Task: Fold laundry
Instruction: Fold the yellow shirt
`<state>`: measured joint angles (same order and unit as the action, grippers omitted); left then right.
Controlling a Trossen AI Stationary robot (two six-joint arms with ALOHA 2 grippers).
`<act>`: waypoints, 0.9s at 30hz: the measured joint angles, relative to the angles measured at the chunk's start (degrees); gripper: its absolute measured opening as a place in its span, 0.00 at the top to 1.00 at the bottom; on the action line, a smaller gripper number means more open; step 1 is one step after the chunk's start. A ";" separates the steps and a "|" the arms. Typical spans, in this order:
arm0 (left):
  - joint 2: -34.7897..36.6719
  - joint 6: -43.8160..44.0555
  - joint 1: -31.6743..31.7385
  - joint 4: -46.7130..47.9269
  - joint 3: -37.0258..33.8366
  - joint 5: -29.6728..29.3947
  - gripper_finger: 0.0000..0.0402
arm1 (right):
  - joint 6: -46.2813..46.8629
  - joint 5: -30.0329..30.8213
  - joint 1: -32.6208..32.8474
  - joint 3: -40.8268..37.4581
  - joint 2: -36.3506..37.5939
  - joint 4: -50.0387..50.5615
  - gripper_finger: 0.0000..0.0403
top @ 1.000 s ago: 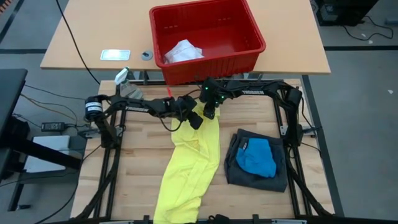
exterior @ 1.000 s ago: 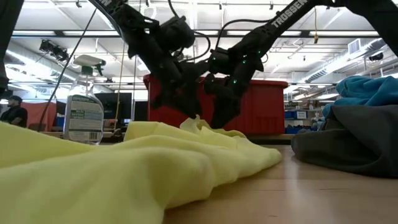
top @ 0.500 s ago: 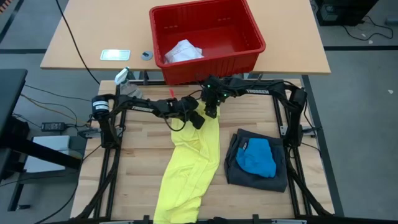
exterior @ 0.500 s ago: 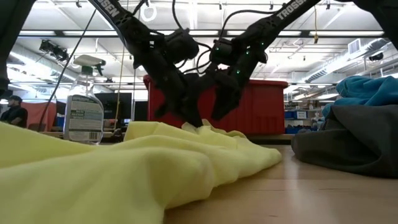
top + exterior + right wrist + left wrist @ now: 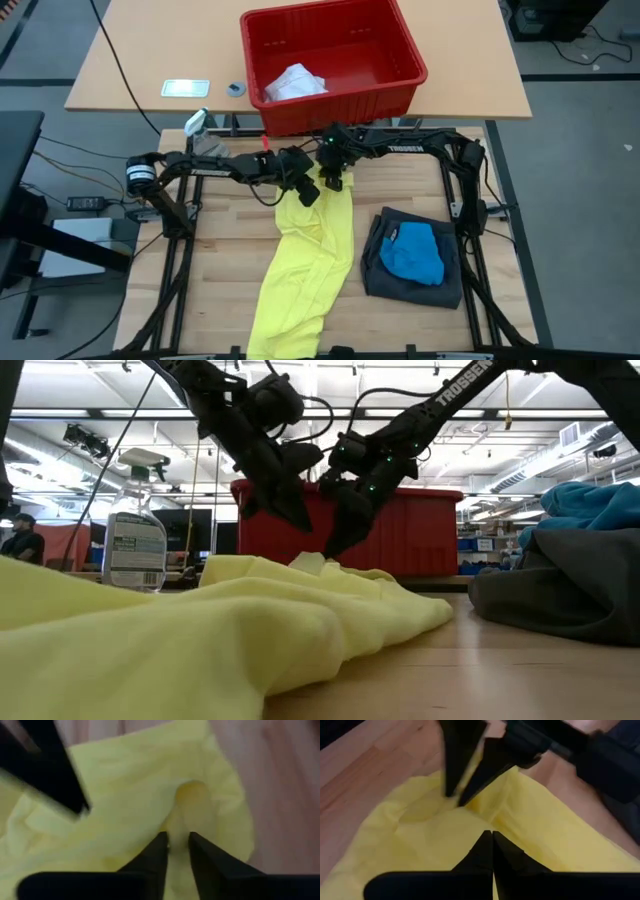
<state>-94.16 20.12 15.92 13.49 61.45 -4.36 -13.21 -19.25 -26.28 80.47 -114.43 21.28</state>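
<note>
- The yellow shirt (image 5: 305,260) lies in a long crumpled strip on the wooden table (image 5: 220,270), running from the middle of the far edge toward the near edge, where it runs out of the high view.
- The left end effector (image 5: 306,190) is at the far end of the shirt, just above it. In the left wrist view its two dark fingers (image 5: 481,852) are pressed together with no gap, and I cannot tell whether any cloth is caught between them.
- The right end effector (image 5: 334,180) is just beside the left one, at the same far end of the shirt. In the right wrist view its fingers (image 5: 156,852) stand a narrow way apart with a raised fold of yellow cloth seen between them, not yet pinched.
- In the low view both arms come down from above and meet over a small peak of the shirt (image 5: 312,564).
- The dark grey shorts (image 5: 412,262) lie in a heap on the right side of the table, apart from the shirt, with the bright blue piece (image 5: 413,251) on top of them.
- The red basket (image 5: 400,48) stands on the lighter table beyond, holding a white crumpled cloth (image 5: 293,82).
- A clear spray bottle (image 5: 135,525) stands at the far left corner of the wooden table.
</note>
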 joint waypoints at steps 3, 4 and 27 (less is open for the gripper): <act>0.53 0.02 0.00 0.46 0.00 0.02 1.00 | -0.42 1.28 -0.02 0.00 0.00 0.57 0.89; 0.58 0.07 0.00 0.09 0.00 0.12 1.00 | -0.42 2.11 0.00 -0.01 0.14 0.66 0.91; -11.09 8.54 -3.04 -13.84 -0.07 -3.38 0.57 | 4.68 1.65 -1.31 -0.01 1.20 4.33 0.99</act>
<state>-105.25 28.66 12.89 -0.35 61.39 -7.74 -8.54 -17.61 -27.59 80.47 -113.23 25.61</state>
